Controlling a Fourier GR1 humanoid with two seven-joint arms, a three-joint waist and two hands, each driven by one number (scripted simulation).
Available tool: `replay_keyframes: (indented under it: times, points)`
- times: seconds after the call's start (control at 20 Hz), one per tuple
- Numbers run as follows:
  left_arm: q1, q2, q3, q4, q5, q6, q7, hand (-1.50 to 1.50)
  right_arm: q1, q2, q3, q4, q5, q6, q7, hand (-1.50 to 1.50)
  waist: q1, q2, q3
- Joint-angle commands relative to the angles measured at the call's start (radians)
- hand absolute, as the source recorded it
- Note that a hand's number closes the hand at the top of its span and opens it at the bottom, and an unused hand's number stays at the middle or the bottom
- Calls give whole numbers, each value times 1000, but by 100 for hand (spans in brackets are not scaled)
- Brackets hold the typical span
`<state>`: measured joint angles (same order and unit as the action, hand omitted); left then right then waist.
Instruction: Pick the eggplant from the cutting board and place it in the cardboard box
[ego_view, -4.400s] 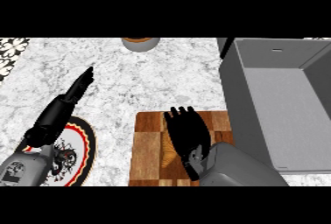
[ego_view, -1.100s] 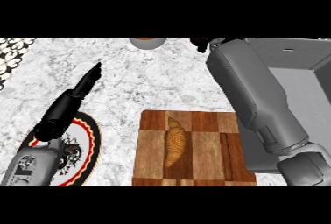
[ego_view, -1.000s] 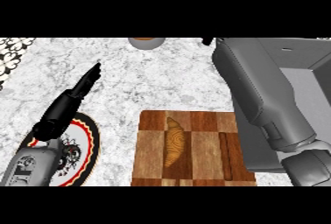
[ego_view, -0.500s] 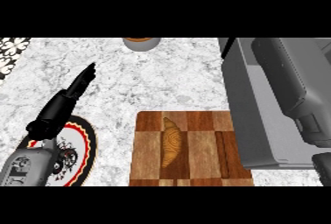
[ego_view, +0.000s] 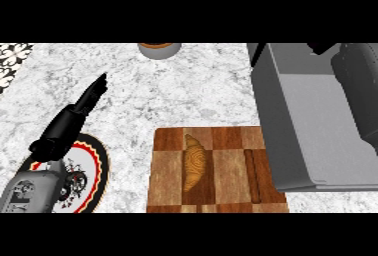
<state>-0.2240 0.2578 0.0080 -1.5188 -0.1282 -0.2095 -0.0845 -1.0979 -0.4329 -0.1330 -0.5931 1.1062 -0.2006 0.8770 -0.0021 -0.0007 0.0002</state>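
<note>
Now right forearm (ego_view: 359, 90) over grey box (ego_view: 310, 125); board (ego_view: 214, 172) eggplant-free.

One board (ego_view: 221, 170); one plate (ego_view: 92, 170); one box (ego_view: 310, 130)

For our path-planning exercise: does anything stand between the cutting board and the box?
Nothing visible: the cutting board lies right beside the box, with only the box's own wall rising between them.

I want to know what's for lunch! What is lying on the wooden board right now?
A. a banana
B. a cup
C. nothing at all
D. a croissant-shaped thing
D: a brown, croissant-shaped thing lies along the middle of the board, beside the grey box.
</note>
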Motion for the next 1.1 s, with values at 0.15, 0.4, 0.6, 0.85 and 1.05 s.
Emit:
replay_keyframes:
  times: [0.15,0.4,0.6,0.85,1.05]
  points:
    - [-5,-1,15,2,-13,13,-10,0,109,-64,-94,-27,-158,217,-95,150,-12,-4,0]
    - [36,-6,3,-12,-18,0,-26,0,163,-91,-106,-6,-201,372,-107,150,-5,-2,-1]
    - [-16,-47,-22,-23,-21,13,43,0,214,-94,-149,-22,-289,423,-242,-150,-1,1,0]
    - [36,4,33,-49,6,-20,28,0,313,-69,-158,-219,-342,336,-374,-150,-7,-5,0]
    - [17,2,31,-17,9,-25,18,0,215,-46,-330,-313,-459,67,-441,-150,-17,-9,3]
